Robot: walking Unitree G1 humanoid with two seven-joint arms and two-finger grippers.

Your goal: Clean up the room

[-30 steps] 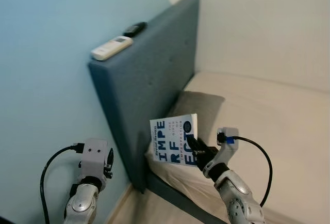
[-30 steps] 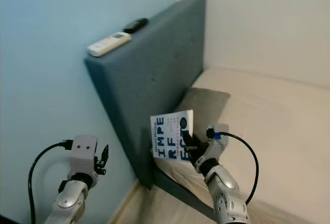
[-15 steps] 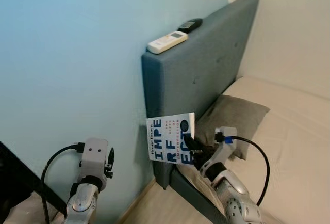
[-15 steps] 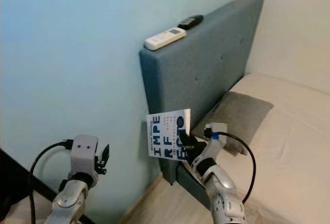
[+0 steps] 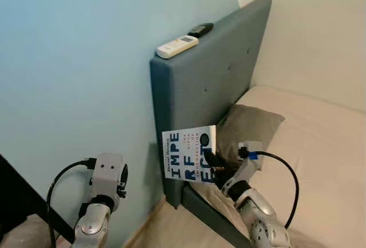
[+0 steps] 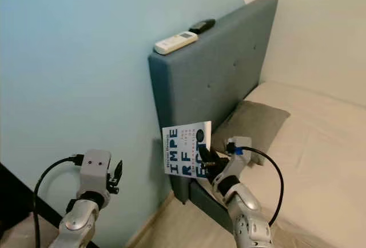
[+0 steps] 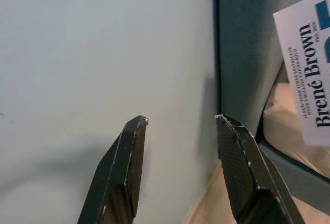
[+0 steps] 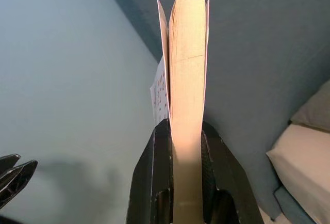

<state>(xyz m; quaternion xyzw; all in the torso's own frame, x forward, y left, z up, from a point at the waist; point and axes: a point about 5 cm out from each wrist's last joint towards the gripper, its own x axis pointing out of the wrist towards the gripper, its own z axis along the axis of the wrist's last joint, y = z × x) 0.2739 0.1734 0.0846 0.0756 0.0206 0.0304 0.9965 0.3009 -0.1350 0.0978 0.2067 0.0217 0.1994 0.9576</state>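
A white paperback book [image 5: 189, 152] with big blue letters stands upright in my right gripper [image 5: 213, 164], which is shut on its lower edge. In the right wrist view the two black fingers [image 8: 150, 175] clamp the book's page block [image 8: 186, 95]. The book hangs in front of the blue-grey headboard [image 5: 200, 94] at the near end of the bed [image 5: 320, 139]. My left gripper [image 7: 180, 126] is open, held low at the left and pointing at the pale blue wall [image 7: 103, 53]. The book's front cover [image 7: 312, 79] shows at the edge of the left wrist view.
A white remote [image 5: 177, 46] and a dark small object [image 5: 200, 29] lie on top of the headboard. A grey pillow [image 5: 249, 125] leans at the head of the beige mattress. Wooden floor [image 5: 166, 231] runs beside the bed. A dark piece of furniture [image 5: 17, 202] stands at the lower left.
The whole view swung left and then a little back right, so the headboard and bed shifted in the picture. The book stays held in my right gripper. The left arm keeps its pose.
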